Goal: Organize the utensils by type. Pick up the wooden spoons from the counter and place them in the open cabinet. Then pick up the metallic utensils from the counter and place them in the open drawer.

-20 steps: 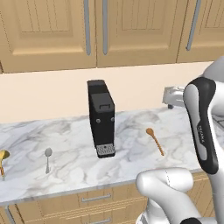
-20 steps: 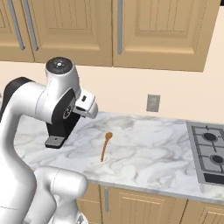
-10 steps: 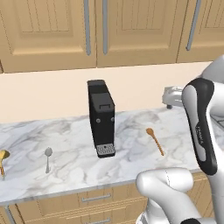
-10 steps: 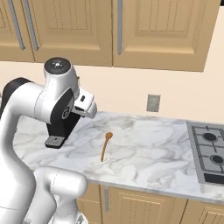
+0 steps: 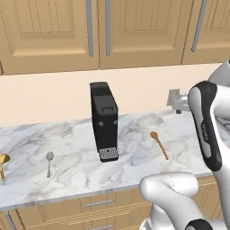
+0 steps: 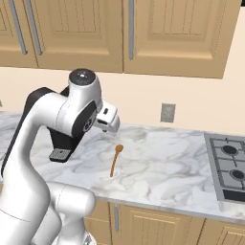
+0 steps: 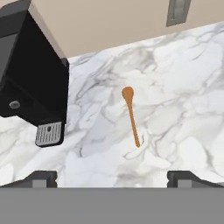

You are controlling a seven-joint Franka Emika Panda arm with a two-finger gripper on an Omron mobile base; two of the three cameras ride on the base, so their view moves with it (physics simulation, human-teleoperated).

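The orange-brown wooden spoon (image 5: 159, 144) (image 6: 115, 160) (image 7: 131, 114) lies on the white marble counter (image 5: 76, 176) (image 6: 167, 177) (image 7: 183, 109), bowl toward the wall. My gripper (image 7: 113, 178) hovers above it, open, with its fingertips (image 7: 41, 177) wide apart and nothing between them. Far to the left lie the metallic utensils: a small silver spoon (image 5: 49, 162) and, at the picture's edge, a gold utensil (image 5: 3, 164). The open cabinet and the open drawer are out of view.
A black coffee machine (image 5: 104, 121) (image 7: 30, 78) stands against the wall left of the wooden spoon. A gas hob (image 6: 229, 167) sits at the counter's right end. A wall outlet (image 6: 167, 112) is behind the spoon. The upper cabinet doors (image 5: 108, 31) are shut.
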